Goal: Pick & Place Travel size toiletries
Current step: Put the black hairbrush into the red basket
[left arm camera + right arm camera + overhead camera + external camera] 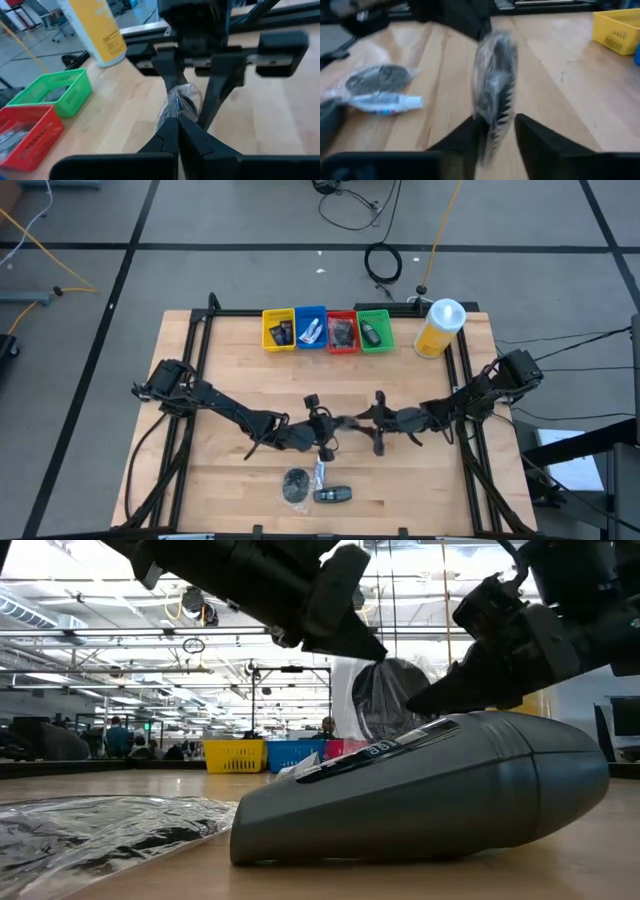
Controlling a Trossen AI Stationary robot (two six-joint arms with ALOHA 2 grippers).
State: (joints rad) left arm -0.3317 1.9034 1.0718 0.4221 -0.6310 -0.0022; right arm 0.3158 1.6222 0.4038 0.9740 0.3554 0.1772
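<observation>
Packet [350,423] between both tools, trays [327,330] behind, bottle [439,328] beside them

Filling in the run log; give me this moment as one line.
left pincer: shut on wrapped packet | right pincer: open around it, mid-table | trays: partly filled | three items at front edge

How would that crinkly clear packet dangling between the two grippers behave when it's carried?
The wrapped packet looks stiff inside its loose wrap: it is pinched in the left gripper, so it should keep its shape. Its shiny film is probably slippery and light. The right gripper brackets its lower end, likely to steady it.
</observation>
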